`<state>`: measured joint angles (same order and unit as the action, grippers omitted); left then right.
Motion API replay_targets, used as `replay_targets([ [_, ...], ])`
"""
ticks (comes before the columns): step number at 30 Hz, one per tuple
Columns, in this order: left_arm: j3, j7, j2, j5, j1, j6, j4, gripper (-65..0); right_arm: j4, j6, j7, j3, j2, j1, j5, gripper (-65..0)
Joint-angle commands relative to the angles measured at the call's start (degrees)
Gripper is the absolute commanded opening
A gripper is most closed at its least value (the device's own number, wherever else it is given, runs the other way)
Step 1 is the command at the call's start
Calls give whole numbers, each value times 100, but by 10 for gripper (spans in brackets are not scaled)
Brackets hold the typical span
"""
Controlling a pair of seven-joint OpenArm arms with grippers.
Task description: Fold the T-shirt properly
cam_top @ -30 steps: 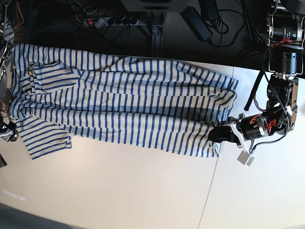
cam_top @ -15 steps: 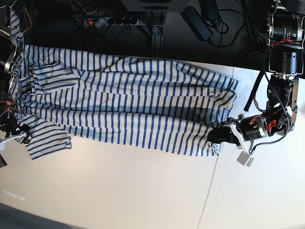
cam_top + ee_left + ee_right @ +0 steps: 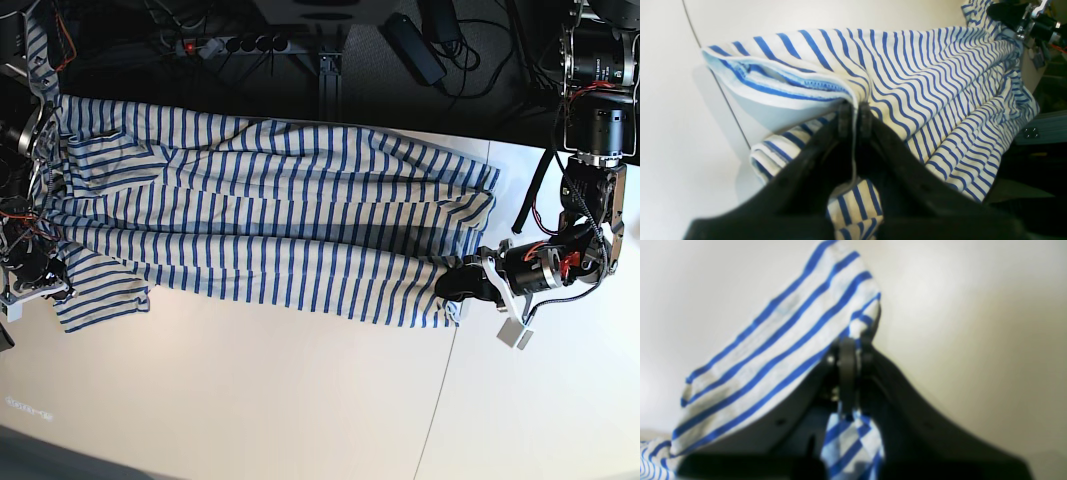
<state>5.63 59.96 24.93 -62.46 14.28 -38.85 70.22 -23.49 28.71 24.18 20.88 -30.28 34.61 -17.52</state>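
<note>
One shirt (image 3: 270, 215) lies spread lengthwise across the white worktop (image 3: 250, 400), its far edge reaching the worktop's dark back border. Two arms are at work, one at each end of the garment.

Left end effector (image 3: 853, 115): jaws closed on the shirt's hem edge, cloth pinched between them, the hem lifted slightly off the surface. In the base view this end effector (image 3: 470, 283) sits at the hem corner on that view's right.

Right end effector (image 3: 848, 356): jaws closed on a striped fold, with cloth draping to one side and a tail hanging below the jaws. In the base view it (image 3: 35, 280) stands at the sleeve end, on that view's left.

Step in hand, as judged: both near corners are gripped, ready for a lengthwise fold toward the far edge. To do it well, both arms should rise together and keep the near edge taut between them, so that no slack sags mid-span. They should carry it across level and lay it parallel to the far edge. The wrinkles across the middle may carry into the fold.

Count: one shirt, two end effectors, one worktop.
</note>
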Motion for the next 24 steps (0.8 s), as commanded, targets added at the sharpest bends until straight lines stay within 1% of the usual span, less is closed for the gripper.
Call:
replay_targets([
  [1, -39, -151, 66, -118, 142, -115, 114, -650, -87, 435, 168, -2, -66, 76, 85, -650],
  [4, -39, -162, 74, -118, 153, -115, 142, -650, -282, 461, 177, -2, -105, 74, 83, -650],
  [6, -39, -118, 101, -122, 155, -115, 219, -650, -494, 472, 308, -2, -138, 74, 44, -650],
  [7, -39, -52, 116, -127, 149, -115, 295, -650, -623, 474, 466, -2, -160, 66, -59, -650],
  [9, -39, 103, 131, -232, 57, -115, 525, -650, -1016, 483, 929, -2, -234, -103, -592, -650],
  [12, -39, 155, 168, -293, -275, -115, 1080, -650, -1867, 566, 1419, -2, -376, -708, -1335, -650],
  [17, -39, 153, 264, -260, -800, -115, 1954, -650, -3486, 562, 1537, 0, -632, -2024, -1976, -650],
  [20, -42, 142, 323, -144, -975, -115, 2133, -650, -4306, 560, 1602, 11, -848, -2730, -2188, -650],
  [24, -42, 107, 420, -26, -984, -115, 2133, -650, -5080, 560, 1641, 116, -1043, -3410, -2218, -650],
])
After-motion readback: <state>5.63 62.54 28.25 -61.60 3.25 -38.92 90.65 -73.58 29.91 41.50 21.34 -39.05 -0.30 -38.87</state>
